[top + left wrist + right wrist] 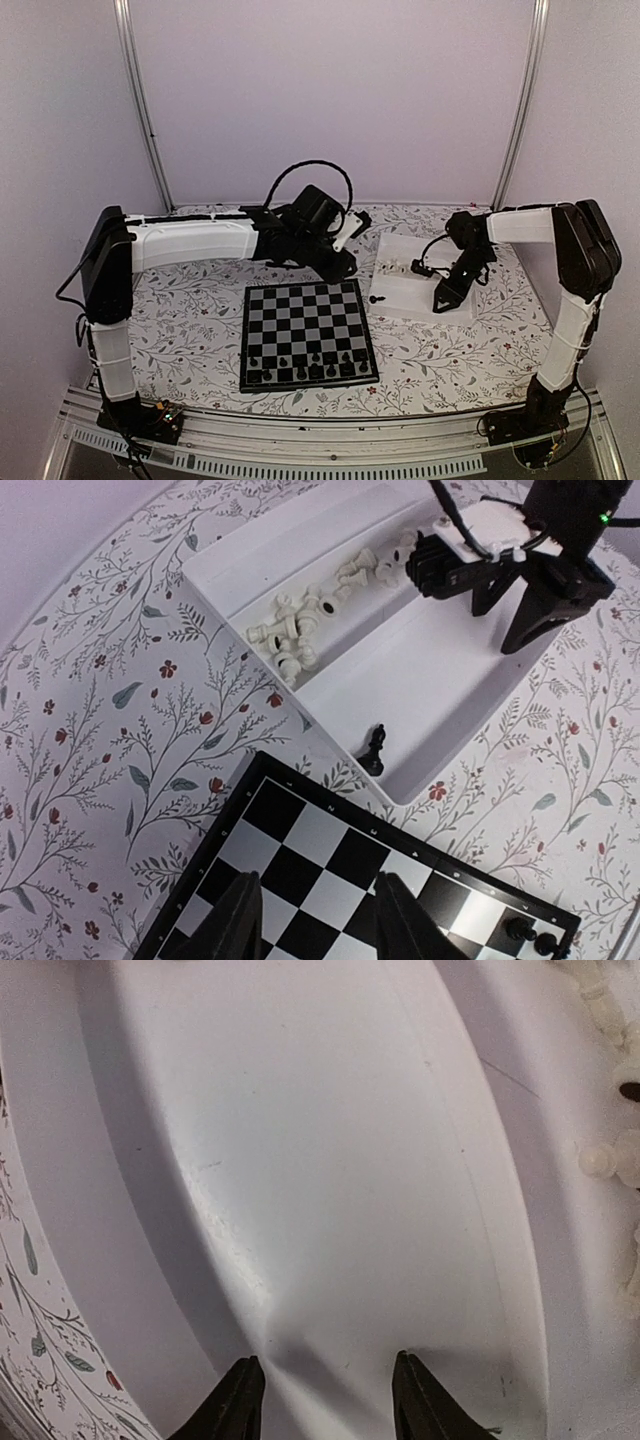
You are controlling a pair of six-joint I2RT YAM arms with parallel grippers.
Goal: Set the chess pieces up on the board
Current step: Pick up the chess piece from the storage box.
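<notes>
End effectors: the left end effector (pixel 320 925) has its two dark fingers spread with nothing between them; the right end effector (pixel 325 1400) is likewise parted and empty.
Left arm's place: over the far edge of the flat square chessboard with black and grey checks (pixel 330 865), fingers above its outermost squares.
Right arm's place: tips low over the bare floor of the white rectangular shallow tray (pixel 300 1160); whether they touch it cannot be told.
Board: lies flat on the bench covered with a floral-print cloth (pixel 190 320), just beside the tray's left side.
Black pieces on board: small black chess figurines (pixel 305 360) stand along the board's near edge, by the arm bases and well apart from both end effectors.
Lone piece: one small black pawn-like figurine (pixel 374 748) lies on its side at the tray wall nearest the board, between the left fingers and the right ones; whether it is inside the tray or on the rim is unclear.
White pieces: cream-white chess figurines (pixel 300 630) lie tumbled in the tray's left-hand part, to the left of the right end effector and apart from its tips.
</notes>
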